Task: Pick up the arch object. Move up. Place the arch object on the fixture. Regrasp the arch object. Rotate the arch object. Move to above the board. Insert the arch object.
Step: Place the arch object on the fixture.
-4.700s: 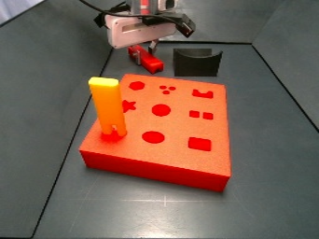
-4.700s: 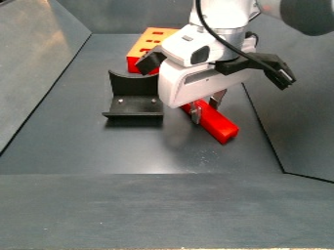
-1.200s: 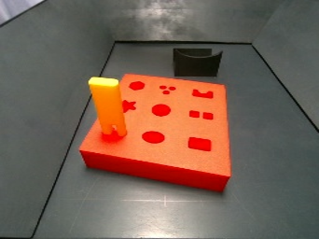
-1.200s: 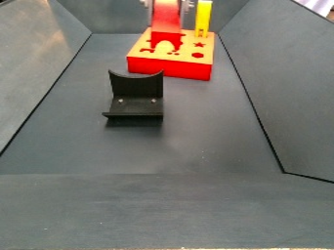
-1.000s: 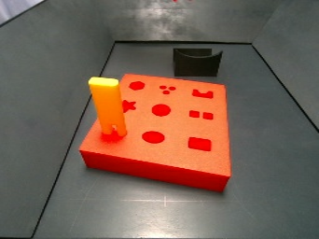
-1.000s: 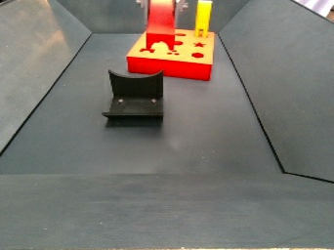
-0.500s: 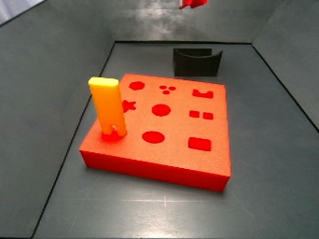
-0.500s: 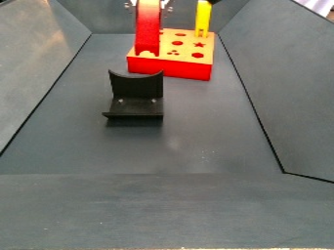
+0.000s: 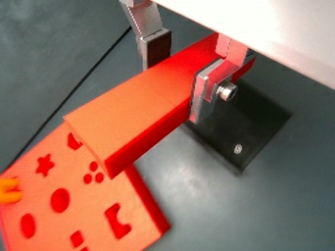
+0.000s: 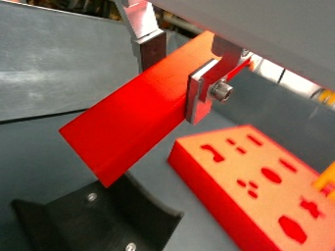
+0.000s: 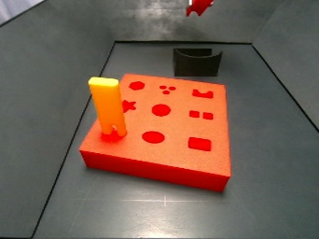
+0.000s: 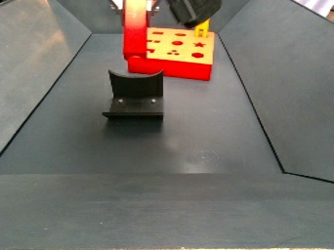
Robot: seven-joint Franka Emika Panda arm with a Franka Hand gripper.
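In both wrist views the pincer (image 9: 183, 64) was clamped on the arch object (image 9: 144, 106), its silver fingers (image 10: 205, 88) pressed against both sides. The bar hung in the air above the fixture (image 12: 133, 98), with the board (image 11: 161, 124) lying on the floor beyond.

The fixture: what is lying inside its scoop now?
Nothing shows in the scoop of the fixture. The arch object is up in the gripper. Its base plate is partly hidden.
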